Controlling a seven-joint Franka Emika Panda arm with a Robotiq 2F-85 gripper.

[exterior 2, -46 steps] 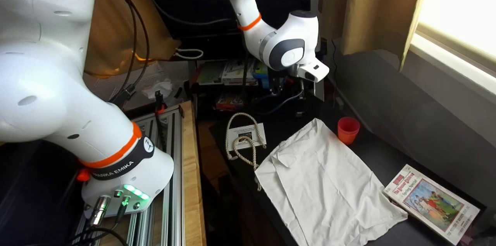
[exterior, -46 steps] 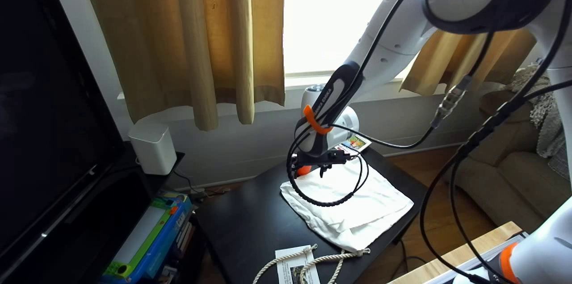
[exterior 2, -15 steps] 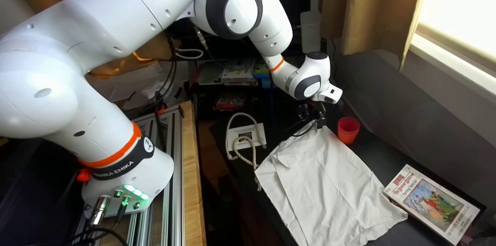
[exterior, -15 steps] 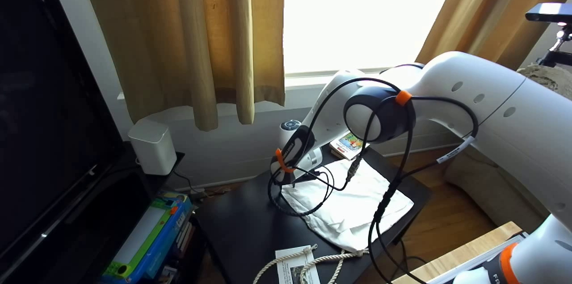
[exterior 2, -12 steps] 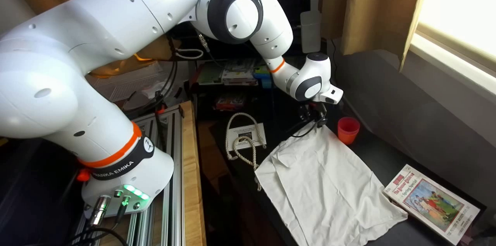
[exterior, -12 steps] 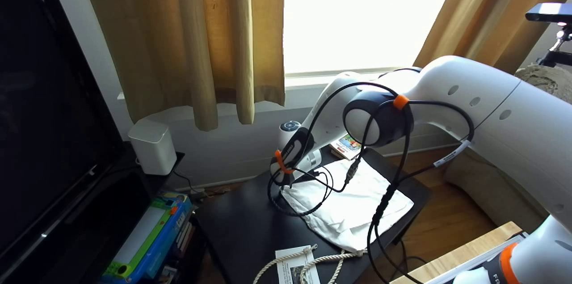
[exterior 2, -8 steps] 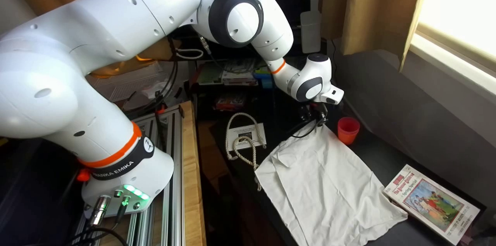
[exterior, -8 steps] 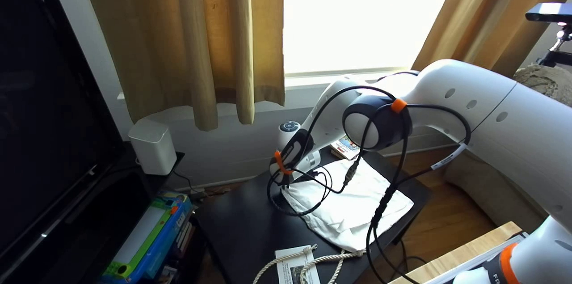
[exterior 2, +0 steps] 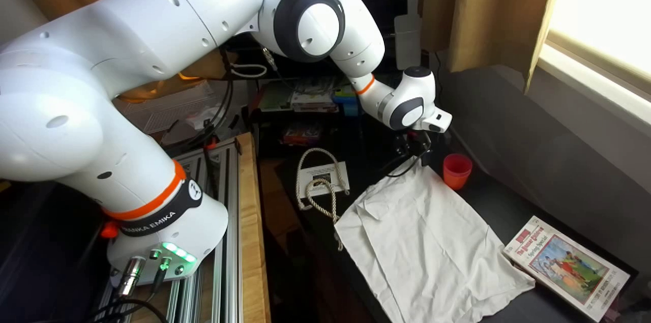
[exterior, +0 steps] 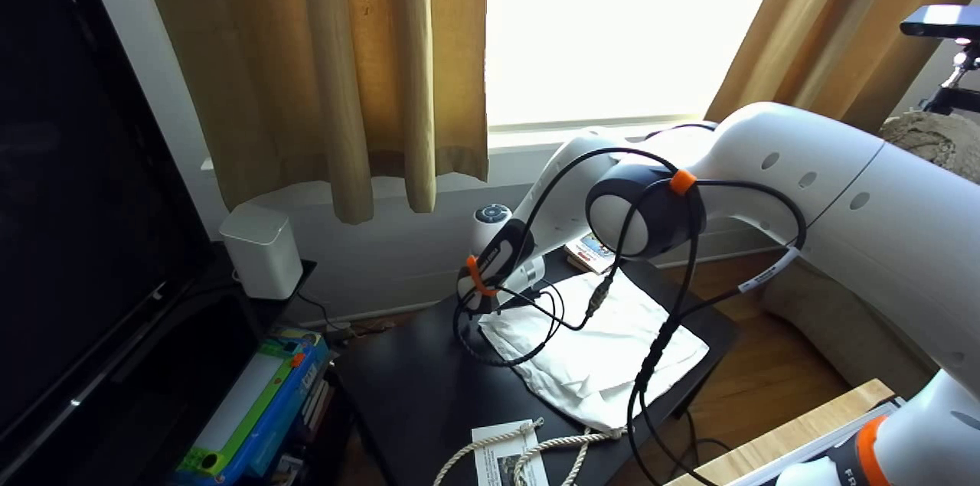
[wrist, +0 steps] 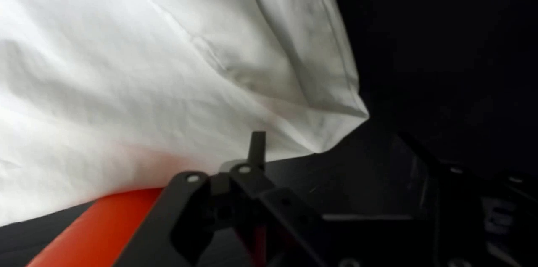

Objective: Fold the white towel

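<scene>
A: Where's the towel (exterior 2: 432, 246)?

B: On the black bench (exterior: 429, 379), spread out and wrinkled. One side runs close along the edge facing the arm (exterior 2: 152, 28). One corner points at the edge nearest the TV (exterior: 92, 164).

A: Claw (wrist: 330, 135)?

B: Down at that TV-side corner of the cloth. Fingers (wrist: 257, 145) spread well apart, plain gap between them. From the wrist, one finger overlaps the towel, the other is against dark bench, cloth tip showing in between. Can't tell if either one touches.

A: Cup?

B: Red cup (exterior 2: 457, 173), upright, just beside the towel, toward the edge by the window (exterior: 628, 27).

A: Far end?

B: Book (exterior 2: 569, 267), flat, at the corner where the window edge meets the end away from the TV. Towel comes right up to it. Touching or not, can't say.

A: And the arm-facing edge?

B: Rope (exterior: 570, 440) lying across a printed card (exterior 2: 322, 172), near the TV-end corner. Rope reaches the towel; contact unclear from here.
</scene>
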